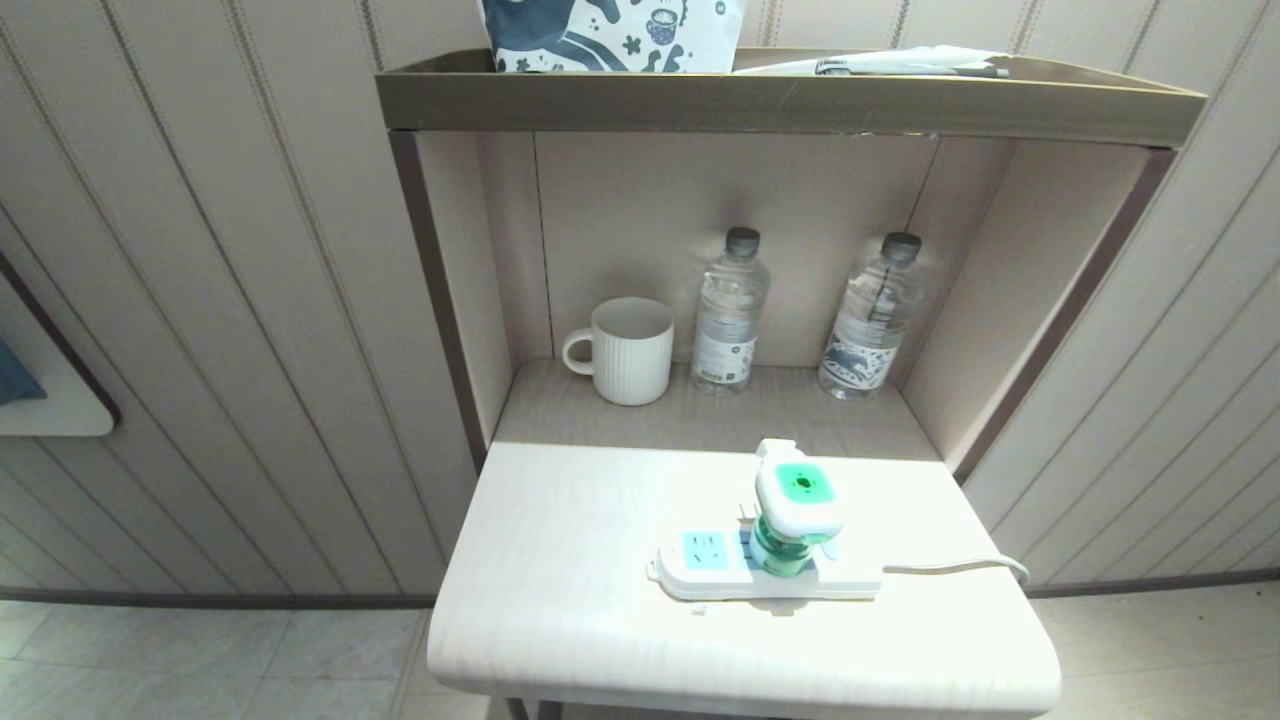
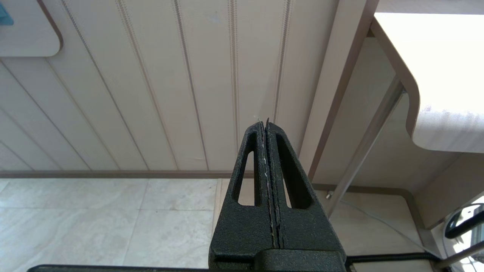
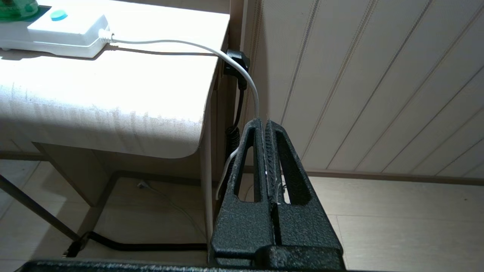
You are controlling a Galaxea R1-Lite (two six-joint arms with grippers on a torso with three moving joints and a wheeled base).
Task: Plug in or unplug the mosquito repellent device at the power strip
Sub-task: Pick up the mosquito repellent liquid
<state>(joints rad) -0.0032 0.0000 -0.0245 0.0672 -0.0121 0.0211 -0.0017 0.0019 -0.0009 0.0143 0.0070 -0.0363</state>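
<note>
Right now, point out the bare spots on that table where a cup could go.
Bare: the table left of the power strip, and the front edge below it. Crowded: the back niche, holding the mug and two water bottles, and the strip's middle under the mosquito repellent device.

Pale wood-grain table (image 1: 560, 560) fills the lower centre of the head view, brightly lit. On it, lower right of centre, lies the power strip (image 1: 700, 570), its thin white cord (image 1: 950, 568) trailing off the right edge. Behind, mid-frame, the recessed shelf (image 1: 560, 410) carries a white ribbed mug (image 1: 625, 350) at left and two clear water bottles (image 1: 730, 315), both upright, to its right.
</note>
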